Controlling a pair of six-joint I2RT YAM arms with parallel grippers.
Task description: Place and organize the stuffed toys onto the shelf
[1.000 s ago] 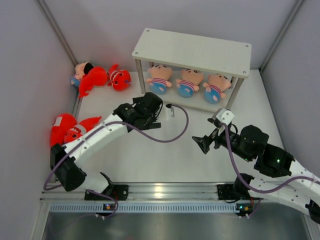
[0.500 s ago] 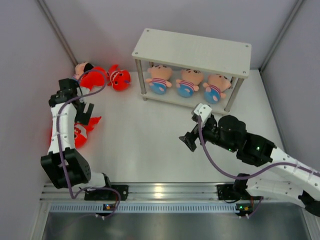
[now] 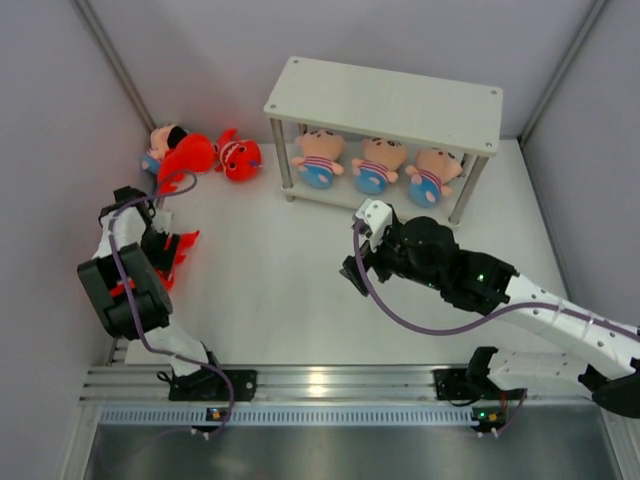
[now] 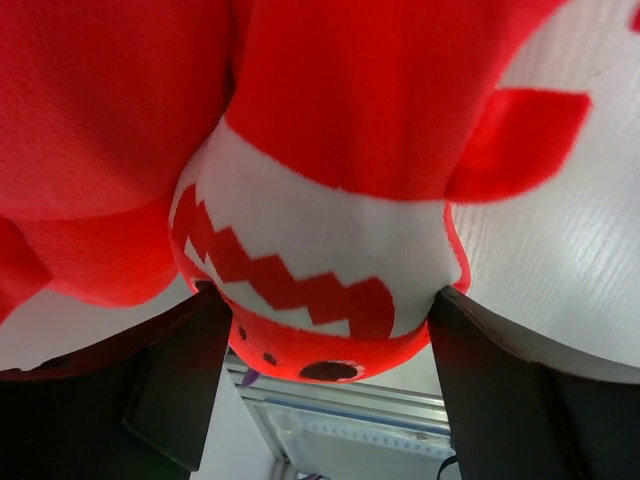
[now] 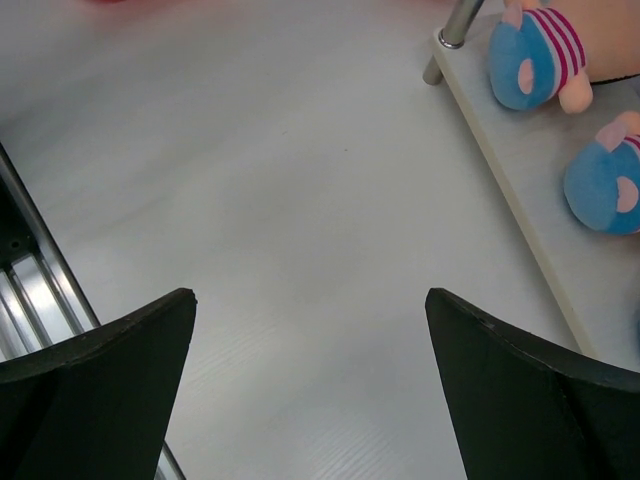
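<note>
A red shark [image 4: 330, 150] with a white toothy mouth lies at the table's left edge [image 3: 172, 255]. Its snout fills the gap of my left gripper [image 4: 320, 330], and both fingers [image 4: 180, 370] touch its sides. The left gripper [image 3: 150, 250] hangs over it beside the wall. The off-white shelf [image 3: 385, 100] stands at the back, with three striped dolls [image 3: 378, 164] in a row on its lower tier. Two more red sharks [image 3: 190, 155] and a doll [image 3: 160, 140] lie at the back left. My right gripper [image 3: 352, 275] hovers open and empty [image 5: 310, 320] over bare table.
Grey walls close in the left, right and back. An aluminium rail [image 3: 320, 385] runs along the near edge. In the right wrist view the shelf's lower board [image 5: 510, 170], one metal leg [image 5: 455, 25] and two dolls [image 5: 535, 60] show at upper right.
My left arm swung from mid-table to the left wall and came down over the shark, its fingers closing in. The right arm reached forward and left toward the table's centre.
</note>
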